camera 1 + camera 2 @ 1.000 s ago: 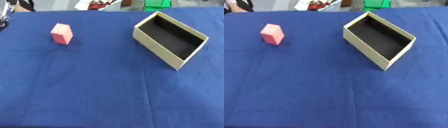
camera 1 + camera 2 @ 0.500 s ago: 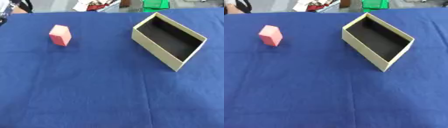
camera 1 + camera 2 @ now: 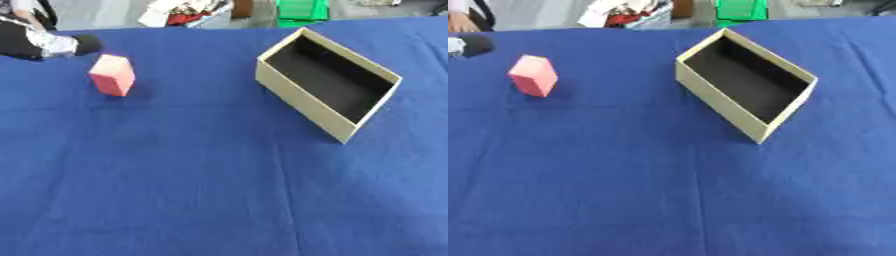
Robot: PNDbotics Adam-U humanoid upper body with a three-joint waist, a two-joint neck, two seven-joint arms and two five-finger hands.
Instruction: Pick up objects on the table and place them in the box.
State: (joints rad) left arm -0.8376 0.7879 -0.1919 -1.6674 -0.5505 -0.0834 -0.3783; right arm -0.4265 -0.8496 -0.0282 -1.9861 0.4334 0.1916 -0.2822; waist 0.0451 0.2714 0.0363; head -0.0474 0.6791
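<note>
Blue cloth-covered table [image 3: 219, 190] is filling nearly the whole of both eye views, its fabric lying flat with faint crease lines running across it. Toward ten o'clock from the centre, a small pink rectangular block [image 3: 112, 75] is standing upright on the cloth, with a soft shadow lying at its base. Toward two o'clock, an open beige cardboard box with a dark interior [image 3: 325, 83] is sitting askew on the table, its long axis running from eleven o'clock to five o'clock; its inside is showing only the dark lining. Block and box are lying well apart, with bare cloth between them. At the view's nine to ten o'clock edge, the robot's black and silver left hand [image 3: 48, 44] is entering the scene, its rounded black tip pointing toward the block from just beside the block's upper left; it is not touching the block and is holding nothing, though whether its fingers are straight or curled cannot be told. The right hand is not showing in either view. Beyond the table's far edge, at one o'clock, a green object [image 3: 302, 9] is standing among mixed clutter.
</note>
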